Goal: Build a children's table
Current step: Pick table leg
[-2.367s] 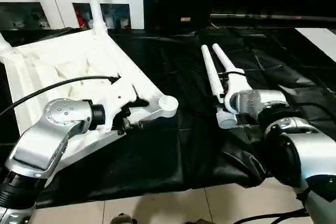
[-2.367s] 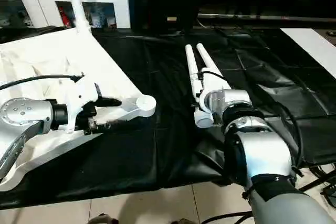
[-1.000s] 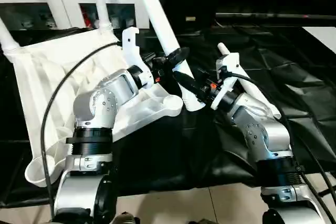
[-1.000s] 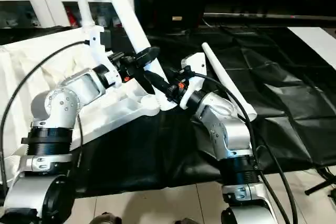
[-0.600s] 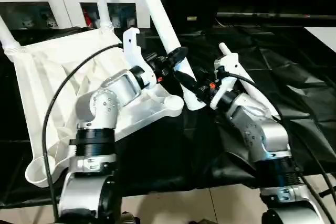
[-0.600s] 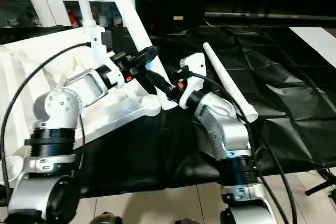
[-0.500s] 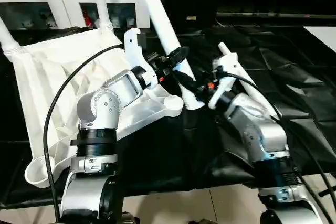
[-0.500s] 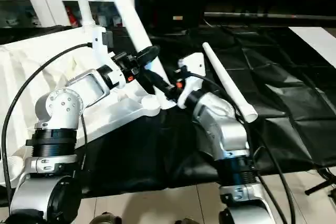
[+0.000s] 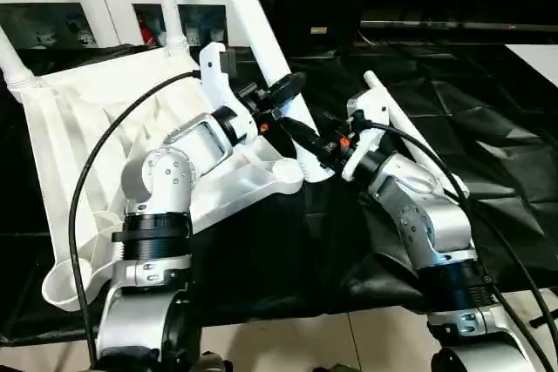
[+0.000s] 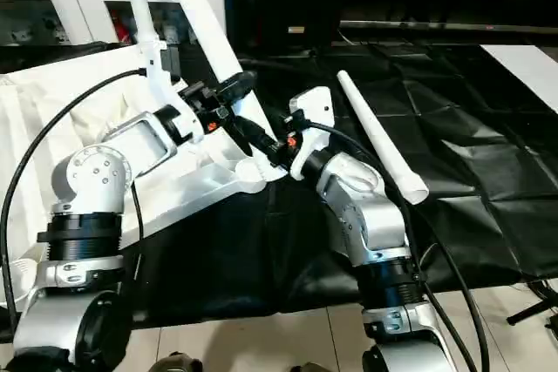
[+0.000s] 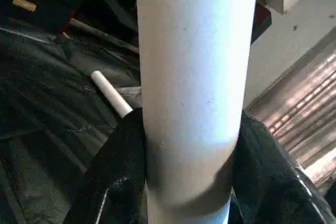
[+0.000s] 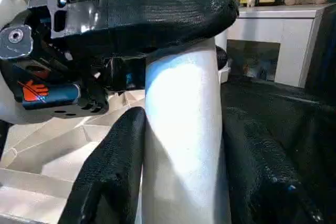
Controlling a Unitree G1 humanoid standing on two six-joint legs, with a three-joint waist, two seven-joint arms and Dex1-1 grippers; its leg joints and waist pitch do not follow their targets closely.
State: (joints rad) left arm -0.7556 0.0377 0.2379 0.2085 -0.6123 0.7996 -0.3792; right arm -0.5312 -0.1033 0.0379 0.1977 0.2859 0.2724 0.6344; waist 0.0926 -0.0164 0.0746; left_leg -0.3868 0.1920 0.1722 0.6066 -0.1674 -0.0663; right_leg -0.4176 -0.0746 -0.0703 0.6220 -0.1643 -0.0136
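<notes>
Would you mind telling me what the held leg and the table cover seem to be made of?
Leg: probably plastic, smooth matte white tube with a soft, even sheen. Cover: apparently thin plastic sheeting, black and glossy, creased and wrinkled with bright highlights.

The two head views look forward and down from just apart, sharing the black-covered bench (image 9: 488,128), both silver forearms and the tilted white leg (image 9: 261,32). The left wrist view looks along the left hand (image 11: 190,182), very close on that leg. The right wrist view looks along the right hand (image 12: 181,182), equally close, toward the cabinet (image 12: 278,40).
</notes>
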